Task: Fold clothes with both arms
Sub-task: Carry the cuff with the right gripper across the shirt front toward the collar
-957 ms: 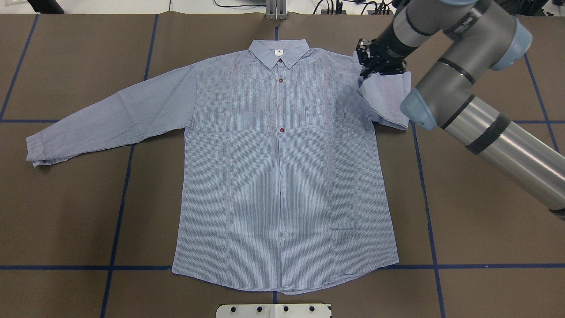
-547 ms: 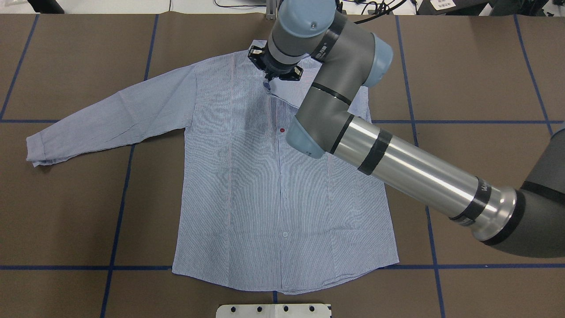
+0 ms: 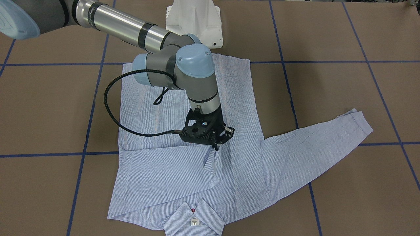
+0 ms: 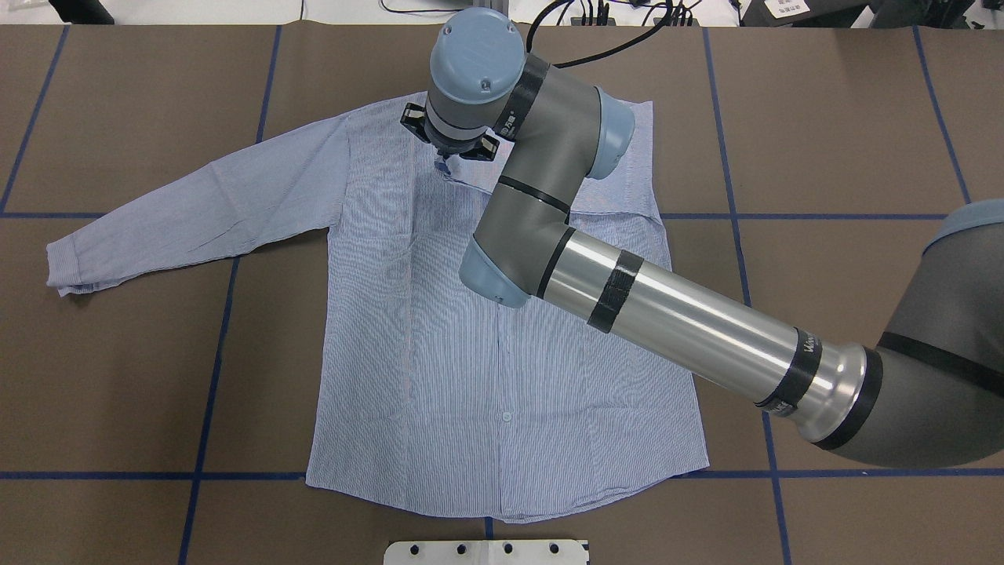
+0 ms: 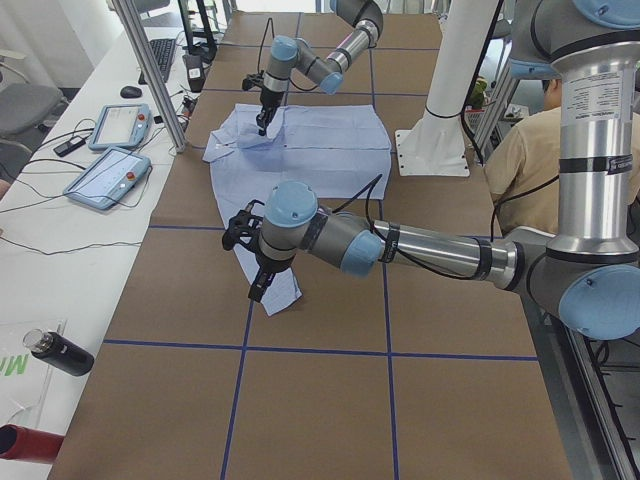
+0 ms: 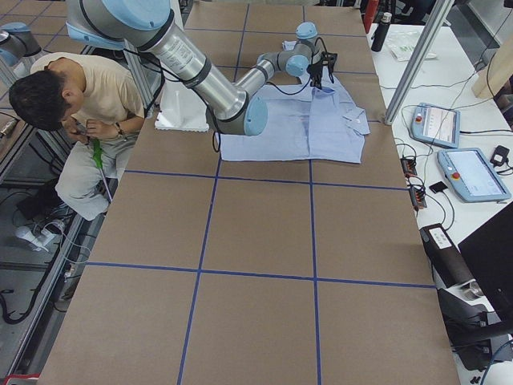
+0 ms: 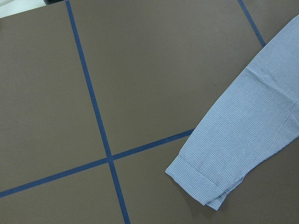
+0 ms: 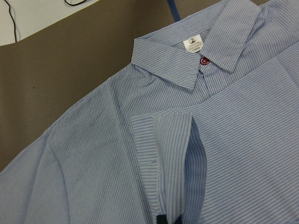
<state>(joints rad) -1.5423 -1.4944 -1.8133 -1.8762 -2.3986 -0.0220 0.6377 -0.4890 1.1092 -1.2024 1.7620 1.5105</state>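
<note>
The shirt [image 4: 439,377] lies flat on the bench [image 4: 118,392]. My right end effector [image 3: 216,146] pinches the right cuff [image 8: 161,154], held across the chest near 11 o'clock so the sleeve folds inward. My left end effector [image 5: 256,292] hovers over the 9 o'clock cuff [image 7: 201,182]; it is fully open.

The right arm [image 4: 667,322] slants over the shirt [image 4: 408,353]; open table [image 4: 118,377] surrounds both.

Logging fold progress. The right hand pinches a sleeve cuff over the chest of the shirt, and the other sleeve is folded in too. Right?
Not quite. The right hand does pinch a sleeve cuff over the chest of the shirt, but the other sleeve is not folded in: the overhead exterior view shows it stretched out flat on the table.
</note>
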